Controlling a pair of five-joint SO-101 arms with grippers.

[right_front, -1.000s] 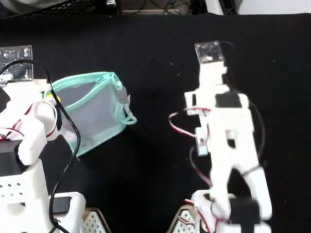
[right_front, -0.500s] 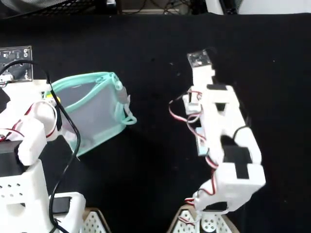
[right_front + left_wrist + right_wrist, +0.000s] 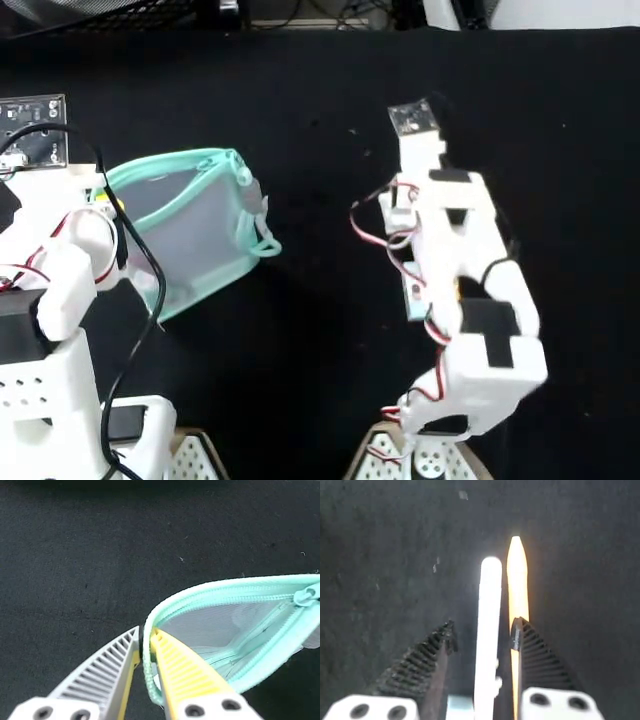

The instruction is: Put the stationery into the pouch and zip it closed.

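Note:
The mint-green mesh pouch point(image 3: 195, 225) lies at the left of the black table with its zip open. My left gripper point(image 3: 145, 636) is shut on the pouch's rim point(image 3: 146, 652), one finger inside the mouth and one outside; in the high view it sits at the pouch's left end point(image 3: 103, 197). My right gripper point(image 3: 482, 628) is open and low over the table. A white pen point(image 3: 488, 610) lies between its black fingers, and an orange pen point(image 3: 517, 580) lies right beside it, partly under one finger. The right arm point(image 3: 450, 230) covers both pens in the high view.
A small circuit board point(image 3: 32, 128) and cables sit at the far left. Both arm bases point(image 3: 190, 455) stand at the front edge. Bare black cloth point(image 3: 320, 200) separates the pouch from the right arm.
The right arm has folded, its elbow rising toward the camera and its wrist shifting a little left. The left arm and the pouch have stayed still.

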